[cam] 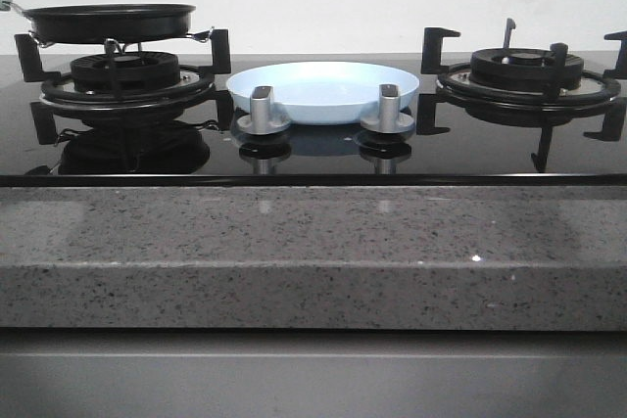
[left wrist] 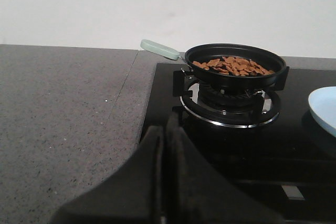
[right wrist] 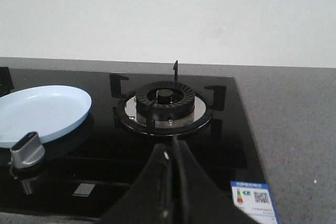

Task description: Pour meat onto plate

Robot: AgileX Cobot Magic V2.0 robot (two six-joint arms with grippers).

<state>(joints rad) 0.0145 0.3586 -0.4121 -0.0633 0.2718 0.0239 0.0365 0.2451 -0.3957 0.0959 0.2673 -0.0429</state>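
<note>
You have the meat (left wrist: 233, 66) heaped loose in the black frying pan (left wrist: 236, 69), which sits on the left burner (left wrist: 228, 100) of the glass hob, and the plate (cam: 323, 90) lies empty on the hob between the two burners, just behind the two silver knobs (cam: 263, 110). Those small flat pieces look light and free to slide, so expect them to run all at once when the pan tips; the pan itself looks rigid and likely the heavier part of the load. Your best hold is probably the pale green handle (left wrist: 160, 49), which sticks out from the pan away from the plate, over the edge of the hob towards the grey stone bench (left wrist: 63, 119). The left gripper (left wrist: 164, 145) is well short of it, with its fingers pressed together and nothing between them; the right gripper (right wrist: 173, 166) is likewise closed and empty, hanging in front of the bare right burner (right wrist: 165, 103). Mind the upright prongs of the pan support (cam: 220, 51) beside the plate (the pan must lift clear of them before it swings across), and note the plate's shallow rim, which may let pieces skid off onto the glass
</note>
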